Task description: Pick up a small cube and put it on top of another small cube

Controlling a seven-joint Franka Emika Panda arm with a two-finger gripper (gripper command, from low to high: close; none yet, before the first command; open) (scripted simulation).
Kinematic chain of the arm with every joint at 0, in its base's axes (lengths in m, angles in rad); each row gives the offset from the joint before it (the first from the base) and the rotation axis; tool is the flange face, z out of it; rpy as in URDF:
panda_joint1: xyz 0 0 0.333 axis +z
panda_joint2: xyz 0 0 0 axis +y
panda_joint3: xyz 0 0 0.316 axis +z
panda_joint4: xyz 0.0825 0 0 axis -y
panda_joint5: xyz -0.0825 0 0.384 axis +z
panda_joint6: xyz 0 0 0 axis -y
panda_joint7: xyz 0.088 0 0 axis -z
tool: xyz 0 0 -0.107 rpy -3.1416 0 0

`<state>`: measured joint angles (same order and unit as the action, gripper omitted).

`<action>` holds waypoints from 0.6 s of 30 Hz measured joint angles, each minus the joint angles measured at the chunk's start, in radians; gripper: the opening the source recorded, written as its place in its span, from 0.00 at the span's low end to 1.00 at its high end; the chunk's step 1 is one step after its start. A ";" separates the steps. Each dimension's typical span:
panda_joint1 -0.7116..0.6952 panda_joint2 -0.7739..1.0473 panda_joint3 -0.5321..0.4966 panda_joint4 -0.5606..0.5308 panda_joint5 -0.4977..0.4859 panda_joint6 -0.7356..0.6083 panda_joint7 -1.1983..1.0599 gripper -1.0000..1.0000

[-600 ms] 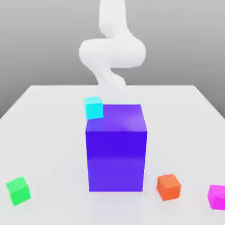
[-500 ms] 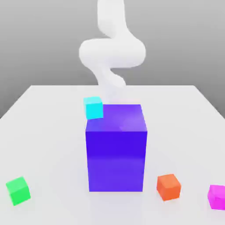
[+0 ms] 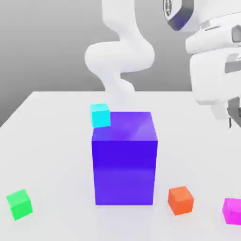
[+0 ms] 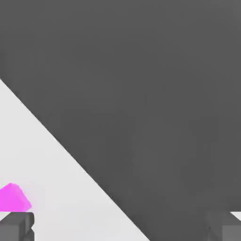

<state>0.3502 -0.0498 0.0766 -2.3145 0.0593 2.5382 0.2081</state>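
The small magenta-pink cube (image 3: 233, 210) lies on the white table (image 3: 47, 141) at the front of the exterior view's right; the hand view has it (image 4: 14, 197) close to one finger. My gripper (image 3: 225, 117) hangs high above that cube. Its two dark fingers (image 4: 16, 227) stand wide apart, open, with nothing between them (image 4: 120, 228). A small orange cube (image 3: 180, 200) lies just left of the magenta one, and a small green cube (image 3: 19, 204) lies at the front left. A small cyan cube (image 3: 100, 115) shows by the big block's far upper left corner.
A big blue-purple block (image 3: 124, 157) stands in the middle of the table, far taller than the cubes. The arm's white links (image 3: 120, 56) rise behind it. The table's edge (image 4: 70, 150) runs close beside the magenta cube.
The arm's hand has come into the exterior view at the upper right, above the magenta cube. No cube has moved.
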 joint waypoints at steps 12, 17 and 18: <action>0.138 0.436 0.047 0.003 -0.166 0.161 -0.166 0.50; 0.160 0.543 0.024 0.025 -0.193 0.240 -0.151 0.00; 0.160 0.543 0.024 0.025 -0.193 0.240 -0.151 0.00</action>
<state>0.5100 0.4931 0.1002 -2.2895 -0.1335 2.7779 0.0569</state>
